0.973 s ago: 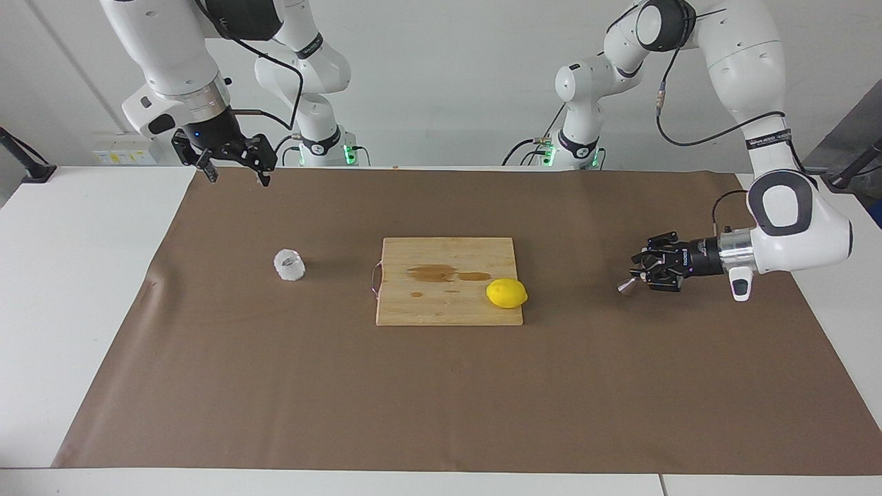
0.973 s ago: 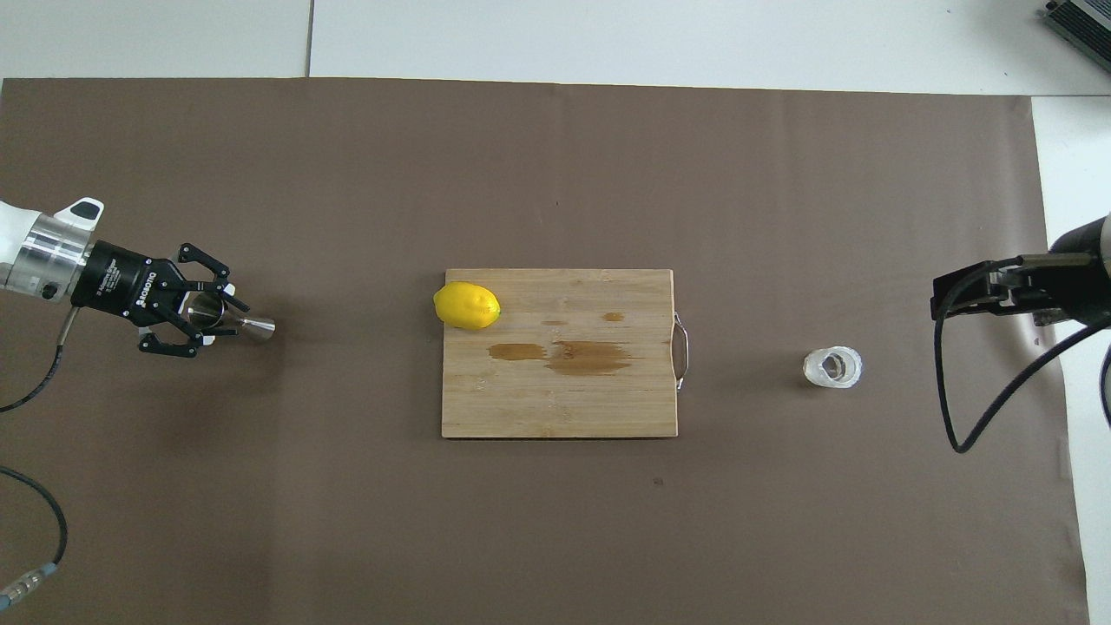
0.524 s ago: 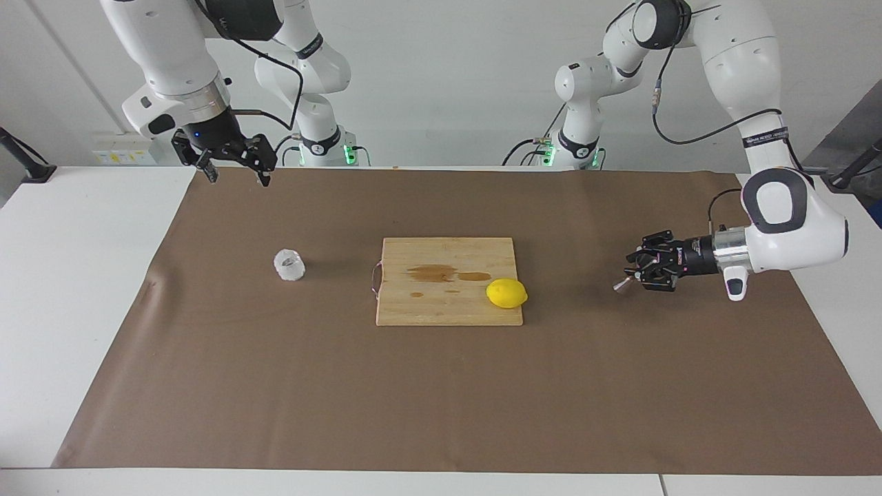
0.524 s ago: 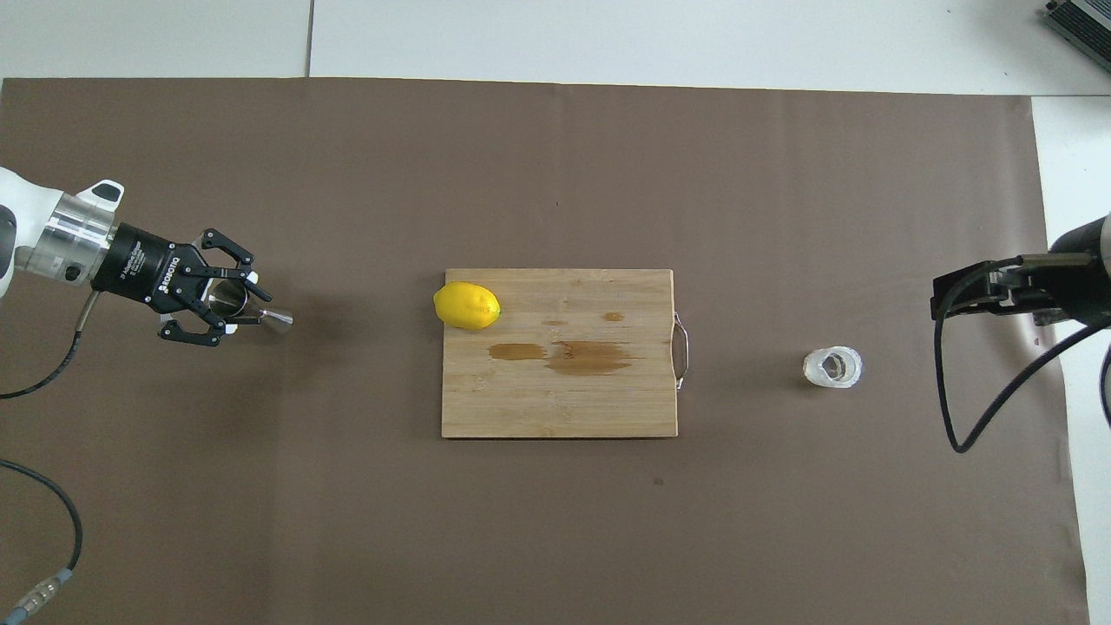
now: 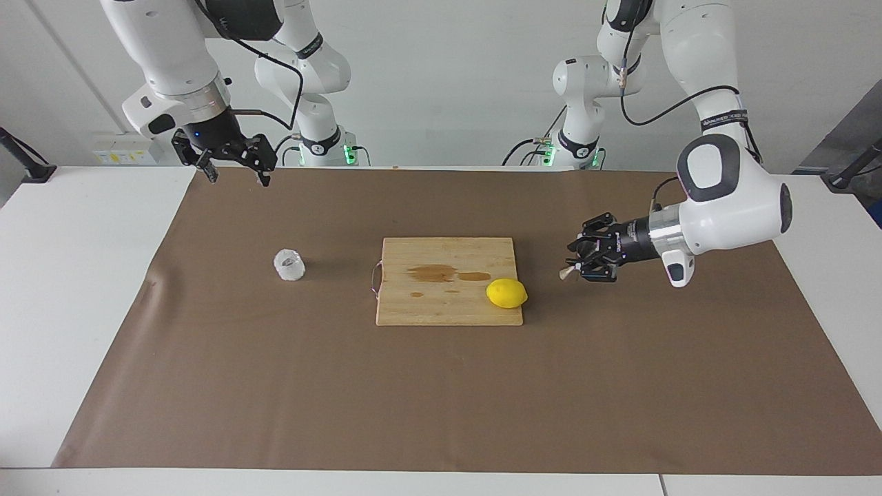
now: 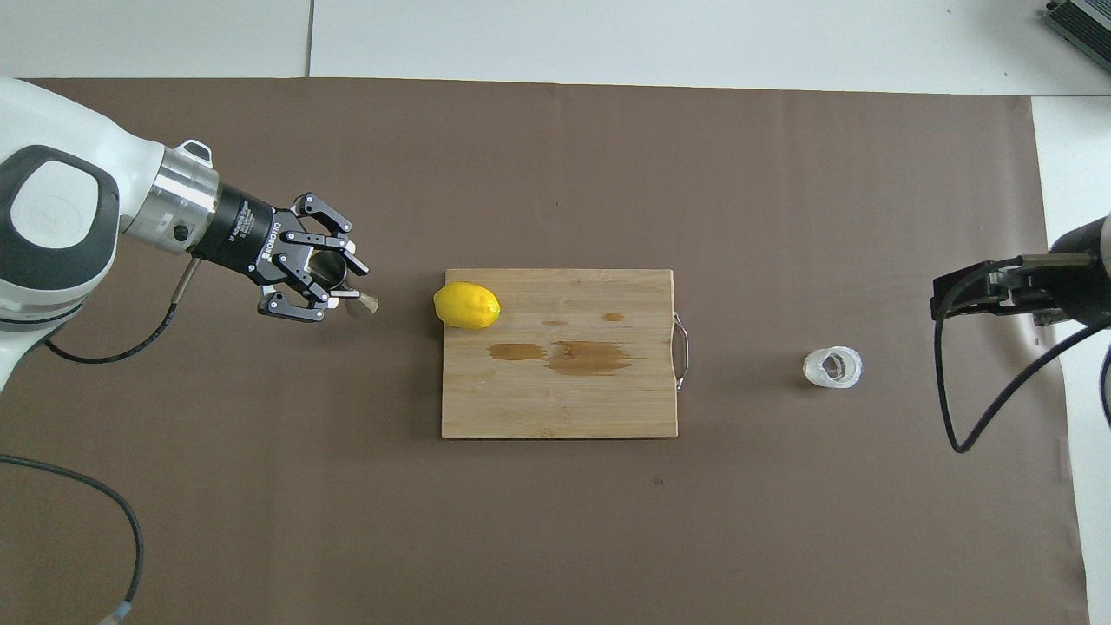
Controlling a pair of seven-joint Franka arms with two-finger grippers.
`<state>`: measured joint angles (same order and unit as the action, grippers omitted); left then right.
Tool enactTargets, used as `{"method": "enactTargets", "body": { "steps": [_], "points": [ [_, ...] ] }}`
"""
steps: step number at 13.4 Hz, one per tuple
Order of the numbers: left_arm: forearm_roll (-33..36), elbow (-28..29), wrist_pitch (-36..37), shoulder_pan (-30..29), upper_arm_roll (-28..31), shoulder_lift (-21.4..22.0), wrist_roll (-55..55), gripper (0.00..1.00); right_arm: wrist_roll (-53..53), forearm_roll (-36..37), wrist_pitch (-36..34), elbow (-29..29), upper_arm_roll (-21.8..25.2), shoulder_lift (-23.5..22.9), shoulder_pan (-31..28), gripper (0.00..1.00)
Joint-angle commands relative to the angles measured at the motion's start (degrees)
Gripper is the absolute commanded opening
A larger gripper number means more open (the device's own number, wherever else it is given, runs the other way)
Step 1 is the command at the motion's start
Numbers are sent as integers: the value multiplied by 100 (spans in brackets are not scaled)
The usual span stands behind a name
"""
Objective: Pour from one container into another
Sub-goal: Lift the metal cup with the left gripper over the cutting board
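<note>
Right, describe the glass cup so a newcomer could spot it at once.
Start at the wooden cutting board mid-table, then look past its metal handle toward the right arm's end. The glass cup stands there alone on the brown mat: squat, clear and bumpy-walled, unlike the smooth yellow lemon.

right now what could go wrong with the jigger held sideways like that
The left end effector grips the jigger on its side over the mat, so anything inside may spill short of the glass cup. The lemon and cutting board lie between them; a low pass might clip the lemon.
</note>
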<state>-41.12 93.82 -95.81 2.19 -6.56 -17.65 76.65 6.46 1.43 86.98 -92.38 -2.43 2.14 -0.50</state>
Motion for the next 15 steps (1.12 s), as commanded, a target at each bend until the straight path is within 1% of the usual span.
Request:
{"method": "enactTargets", "body": {
  "steps": [1,5,11,14,15],
  "points": [
    [-150,-82,-428,228,-274,34,612,33,-118,-125,-58,36,-20,-20,-91,100],
    [-220,-74,-1025,956,-355,25,1157,33,-118,-125,-58,36,-20,-20,-91,100],
    [-361,84,-1878,1774,-355,-116,1615,33,-118,-125,-58,36,-20,-20,-91,100],
    [-353,146,-2441,2048,-355,-379,1616,33,-118,-117,-58,35,-20,-20,-91,100],
    [-344,154,-2521,2092,-355,-432,1581,33,-118,-125,-58,35,-20,-20,-91,100]
  ]
}}
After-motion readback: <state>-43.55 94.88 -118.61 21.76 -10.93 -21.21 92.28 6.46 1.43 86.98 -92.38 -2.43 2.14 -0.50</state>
